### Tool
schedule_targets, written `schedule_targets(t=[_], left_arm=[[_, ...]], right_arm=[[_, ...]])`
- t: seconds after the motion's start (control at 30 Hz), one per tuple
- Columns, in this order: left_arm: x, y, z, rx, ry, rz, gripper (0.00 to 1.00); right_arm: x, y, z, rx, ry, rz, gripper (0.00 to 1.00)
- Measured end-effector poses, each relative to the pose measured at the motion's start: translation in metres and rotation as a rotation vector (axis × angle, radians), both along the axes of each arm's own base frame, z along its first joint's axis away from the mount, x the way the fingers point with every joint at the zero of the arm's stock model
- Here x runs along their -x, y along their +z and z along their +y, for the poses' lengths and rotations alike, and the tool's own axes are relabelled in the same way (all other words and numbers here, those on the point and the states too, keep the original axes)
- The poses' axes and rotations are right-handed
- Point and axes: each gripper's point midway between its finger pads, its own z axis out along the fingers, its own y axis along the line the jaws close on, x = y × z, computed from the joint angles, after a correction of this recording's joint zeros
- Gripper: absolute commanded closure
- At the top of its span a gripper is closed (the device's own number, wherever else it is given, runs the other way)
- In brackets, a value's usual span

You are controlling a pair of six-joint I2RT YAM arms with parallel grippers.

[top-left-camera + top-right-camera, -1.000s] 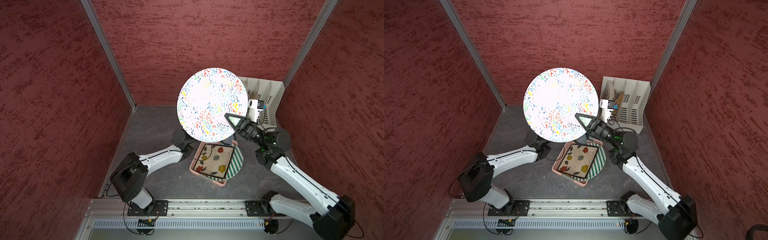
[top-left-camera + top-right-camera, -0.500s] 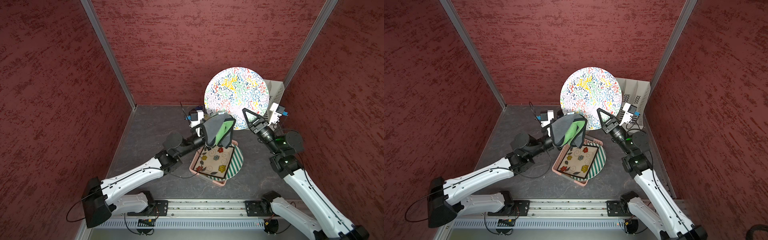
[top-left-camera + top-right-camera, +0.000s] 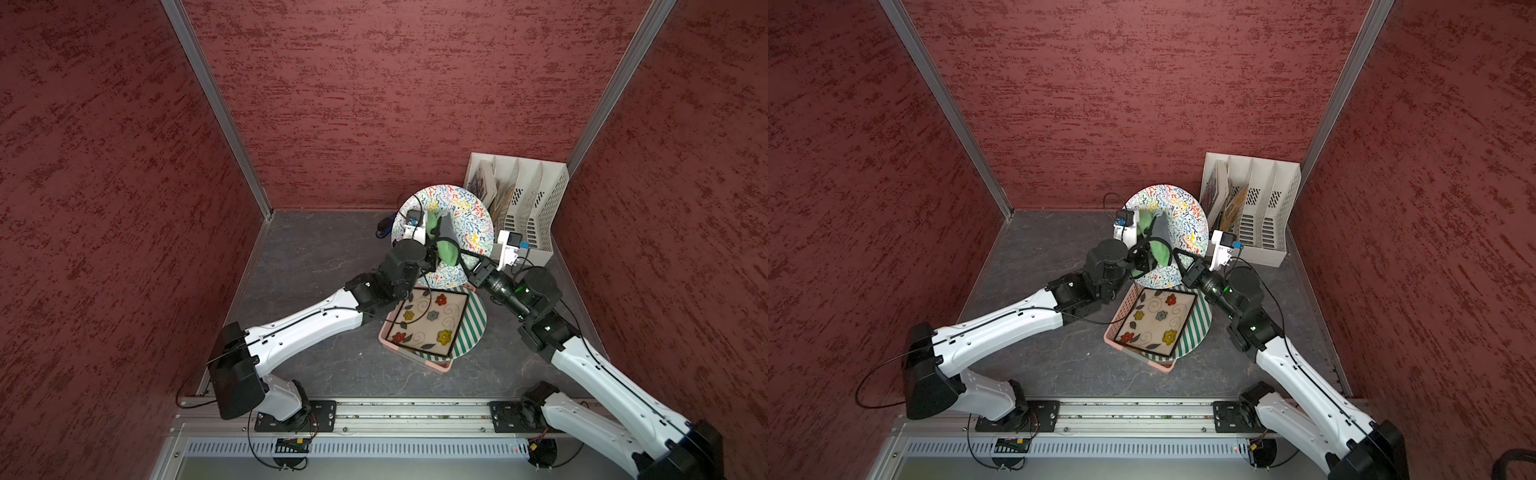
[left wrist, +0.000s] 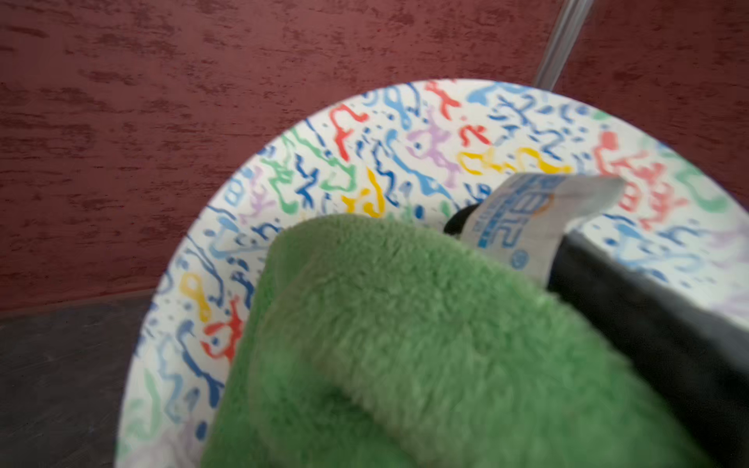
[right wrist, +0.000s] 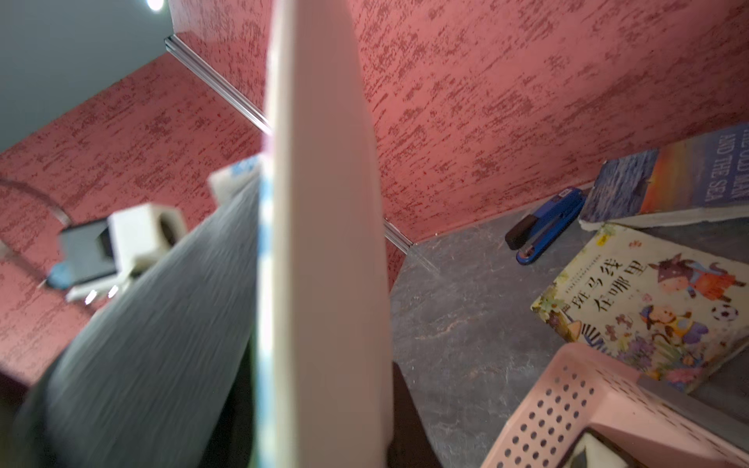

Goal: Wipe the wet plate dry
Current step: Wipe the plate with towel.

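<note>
plate (image 3: 471, 214) up on edge, off the floor, at 12 o'clock of pink basket (image 3: 432, 366); right gripper (image 3: 466, 262) pinching its rim at 5 o'clock; left gripper (image 3: 437, 243) clamped on green cloth (image 3: 448, 254) against plate face; file rack (image 3: 536, 208) at 2 o'clock

I see the left arm (image 3: 307, 328) and right arm (image 3: 590, 370) reaching forward and inward, left gripper (image 3: 439, 246) and right gripper (image 3: 461, 253) close together, raised, jaws clamped tight.

Fluffy green-and-grey cloth (image 4: 405, 344), smooth squiggle-patterned plate (image 4: 364, 142), perforated pink plastic basket (image 5: 567, 405), matt grey stone-look tabletop (image 3: 332, 257)
</note>
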Motion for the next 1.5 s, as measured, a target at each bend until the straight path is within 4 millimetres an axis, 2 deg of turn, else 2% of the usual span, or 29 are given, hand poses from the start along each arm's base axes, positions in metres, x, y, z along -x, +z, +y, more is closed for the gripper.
schedule_targets(t=[0.07, 0.13, 0.2, 0.27, 0.37, 0.43, 0.47, 0.5, 0.57, 0.7, 0.8, 0.9, 0.97, 1.07, 1.13, 1.2, 1.27, 1.3, 1.37, 1.43, 1.5], left_arm=[[-0.019, -0.001, 0.02, -0.005, 0.01, 0.028, 1.0], [-0.025, 0.002, 0.023, -0.014, -0.046, 0.049, 1.0], [-0.016, 0.01, 0.003, -0.027, -0.196, 0.058, 1.0], [0.008, 0.017, -0.032, -0.043, -0.391, 0.049, 1.0], [0.058, 0.007, -0.084, -0.083, -0.655, 0.055, 1.0], [0.082, -0.007, -0.103, -0.097, -0.752, 0.076, 1.0], [0.085, -0.011, -0.106, -0.093, -0.763, 0.078, 1.0], [0.084, -0.012, -0.104, -0.083, -0.754, 0.074, 1.0], [0.071, -0.013, -0.087, -0.049, -0.695, 0.085, 1.0], [0.031, -0.016, -0.028, 0.039, -0.487, 0.142, 1.0], [-0.003, -0.013, 0.015, 0.12, -0.332, 0.18, 1.0], [-0.019, -0.011, 0.034, 0.154, -0.266, 0.206, 1.0], [-0.024, -0.006, 0.031, 0.155, -0.29, 0.212, 1.0], [-0.016, -0.001, 0.0, 0.115, -0.424, 0.201, 1.0], [0.001, 0.0, -0.033, 0.068, -0.54, 0.179, 1.0], [0.028, -0.007, -0.065, 0.029, -0.653, 0.172, 1.0], [0.055, -0.014, -0.083, 0.057, -0.759, 0.179, 1.0], [0.066, -0.019, -0.083, 0.094, -0.803, 0.197, 1.0], [0.066, -0.025, -0.061, 0.215, -0.815, 0.23, 1.0], [0.044, -0.025, -0.02, 0.358, -0.752, 0.247, 1.0], [0.019, -0.016, 0.019, 0.481, -0.676, 0.233, 1.0]], right_arm=[[0.009, -0.018, 0.008, 0.01, 0.05, 0.008, 1.0], [0.018, -0.036, 0.018, 0.022, 0.094, 0.028, 1.0], [0.028, -0.05, 0.027, 0.029, 0.143, 0.043, 1.0], [0.036, -0.056, 0.034, 0.026, 0.181, 0.052, 1.0], [0.037, -0.047, 0.03, 0.004, 0.165, 0.044, 1.0], [0.032, -0.033, 0.018, -0.004, 0.109, 0.048, 1.0], [0.028, -0.026, 0.009, -0.002, 0.069, 0.052, 1.0], [0.026, -0.021, 0.002, 0.005, 0.04, 0.055, 1.0], [0.023, -0.009, -0.011, 0.016, -0.011, 0.057, 1.0], [0.024, 0.012, -0.027, 0.017, -0.064, 0.01, 1.0], [0.026, 0.011, -0.022, 0.023, -0.033, 0.008, 1.0], [0.025, -0.005, -0.013, 0.022, 0.003, 0.029, 1.0], [0.029, -0.021, -0.006, 0.004, 0.04, 0.042, 1.0], [0.041, -0.044, 0.005, -0.005, 0.111, 0.086, 1.0], [0.043, -0.047, 0.007, -0.007, 0.118, 0.106, 1.0], [0.042, -0.041, 0.001, -0.01, 0.09, 0.114, 1.0], [0.034, -0.029, -0.014, -0.016, 0.015, 0.121, 1.0], [0.029, -0.021, -0.024, -0.023, -0.031, 0.117, 1.0], [0.016, -0.002, -0.049, -0.063, -0.125, 0.098, 1.0], [0.004, 0.022, -0.082, -0.133, -0.227, 0.066, 1.0], [-0.004, 0.043, -0.11, -0.231, -0.292, 0.023, 1.0]])
